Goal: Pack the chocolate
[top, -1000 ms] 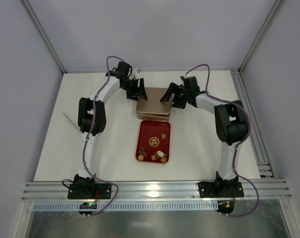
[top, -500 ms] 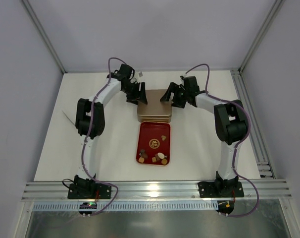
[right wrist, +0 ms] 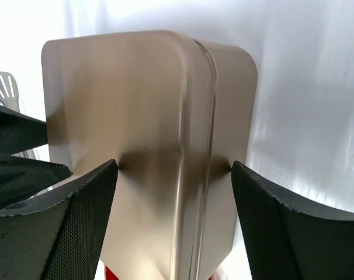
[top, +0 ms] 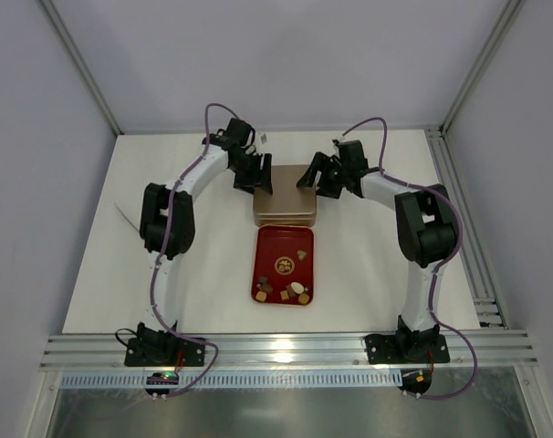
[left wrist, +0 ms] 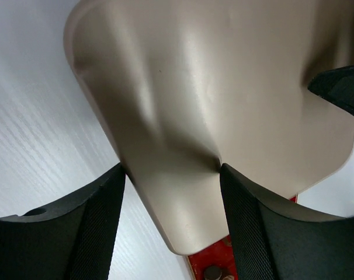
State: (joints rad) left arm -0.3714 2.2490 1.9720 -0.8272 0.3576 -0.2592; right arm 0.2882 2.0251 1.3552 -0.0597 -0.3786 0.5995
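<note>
White tabletop (top: 377, 274) inside a pale-walled enclosure, seen from above, with two arms reaching away from its near edge. Facing each other across a gold tin (top: 284, 196) are the left claw (top: 255, 173) and the right claw (top: 318, 178) — each has one finger pressed against the top of the tin and the other against its side, gripping it at a fairly wide spread. On the arm-base side of both claws, well apart from any finger and held by neither, the chocolate (top: 284, 264) lies loose on a red tray (top: 261, 246). These pieces look small, light and rigid yet easily chipped or smeared, so a gentle pinch across two flat sides seems wisest; round ones may slip. Only the overhead view shows the whole assortment and both arms. The left wrist view shows pads (left wrist: 101, 227) touching the tin and, beyond its corner, a sliver of tray with one dark piece. The right wrist view shows a seam running along the tin — likely lid meeting base — and the other claw's fingers off to its left
</note>
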